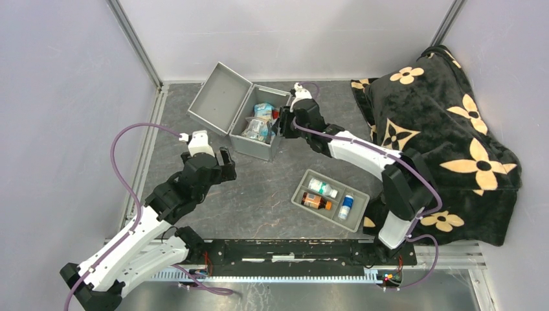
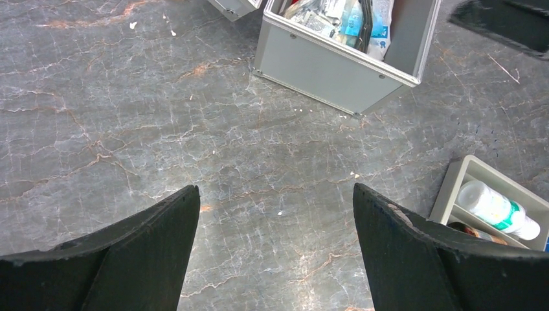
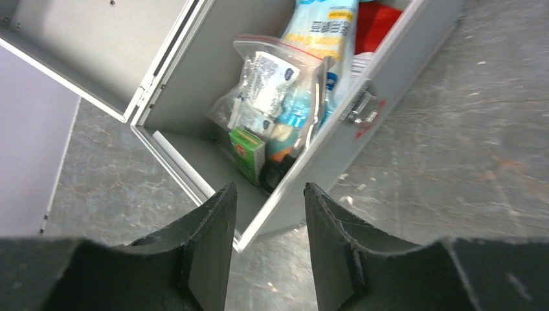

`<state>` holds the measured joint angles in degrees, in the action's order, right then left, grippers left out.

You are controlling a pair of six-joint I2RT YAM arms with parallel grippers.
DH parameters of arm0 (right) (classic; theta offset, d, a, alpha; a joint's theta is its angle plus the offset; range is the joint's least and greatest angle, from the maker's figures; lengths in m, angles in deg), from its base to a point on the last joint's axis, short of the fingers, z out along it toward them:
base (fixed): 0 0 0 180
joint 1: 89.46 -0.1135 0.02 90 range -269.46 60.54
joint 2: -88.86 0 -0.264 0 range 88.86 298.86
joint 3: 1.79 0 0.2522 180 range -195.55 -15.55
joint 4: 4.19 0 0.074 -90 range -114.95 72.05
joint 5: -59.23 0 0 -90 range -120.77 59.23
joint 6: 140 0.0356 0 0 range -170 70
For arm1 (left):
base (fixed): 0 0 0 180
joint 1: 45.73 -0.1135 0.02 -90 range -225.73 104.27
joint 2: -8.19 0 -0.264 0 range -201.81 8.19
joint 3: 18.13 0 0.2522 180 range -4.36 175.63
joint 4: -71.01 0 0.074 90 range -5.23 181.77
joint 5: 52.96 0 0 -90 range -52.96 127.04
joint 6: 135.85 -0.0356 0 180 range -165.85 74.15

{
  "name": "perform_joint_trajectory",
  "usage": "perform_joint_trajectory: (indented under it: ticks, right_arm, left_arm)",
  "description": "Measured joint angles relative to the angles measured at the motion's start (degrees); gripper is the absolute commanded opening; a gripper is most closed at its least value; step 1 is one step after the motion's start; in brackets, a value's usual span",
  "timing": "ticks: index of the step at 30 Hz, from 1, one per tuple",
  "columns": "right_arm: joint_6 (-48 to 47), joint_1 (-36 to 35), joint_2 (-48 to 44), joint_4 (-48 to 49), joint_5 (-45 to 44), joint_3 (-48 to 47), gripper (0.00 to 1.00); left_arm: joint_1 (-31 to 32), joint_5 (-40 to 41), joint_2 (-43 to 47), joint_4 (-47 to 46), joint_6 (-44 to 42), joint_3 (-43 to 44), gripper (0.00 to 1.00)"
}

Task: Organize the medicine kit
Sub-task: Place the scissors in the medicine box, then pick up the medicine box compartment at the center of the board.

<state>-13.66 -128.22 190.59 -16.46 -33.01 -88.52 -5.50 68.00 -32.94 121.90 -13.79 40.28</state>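
Medicine kit (image 3: 311,175) open, lid (image 3: 84,52) swung back. Clear zip bag (image 3: 272,91) and green box (image 3: 249,152) inside. Jaws slightly parted above its front wall.

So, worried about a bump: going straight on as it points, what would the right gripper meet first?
Probably the latch wall of the medicine kit, running up between the open jaws of the right gripper; depth unclear, so maybe the green box inside.

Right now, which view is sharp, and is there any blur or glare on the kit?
Top external: evenly lit, sharp. Right wrist: the zip bag inside the medicine kit is slightly blurred, with some glare. Left wrist: table crisp, kit cropped at the frame's top.
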Motion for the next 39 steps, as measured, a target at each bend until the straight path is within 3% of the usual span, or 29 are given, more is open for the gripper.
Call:
perform_joint_trajectory:
  ticks: [8, 15, 25, 39]
  right_arm:
    - [-18.6, 1.3, -17.2, -13.3, -3.3, 5.7, 0.6]
    - [-33.8, 1.4, -29.8, -31.1, -5.6, 13.4, 0.56]
    - [-39.6, 1.4, -31.3, -44.1, -0.6, 25.5, 0.47]
    - [-40.3, 1.4, -29.1, -46.6, 6.2, 25.9, 0.4]
  left_arm:
    - [0.0, -0.1, -0.8, 0.0, -0.1, 0.0, 0.93]
    - [0.0, -0.6, -1.5, 0.0, -0.2, 0.0, 0.93]
    - [0.0, -1.6, -1.9, -0.5, -0.2, 0.0, 0.93]
    - [0.0, -1.6, -2.4, -0.8, -0.3, 0.0, 0.93]
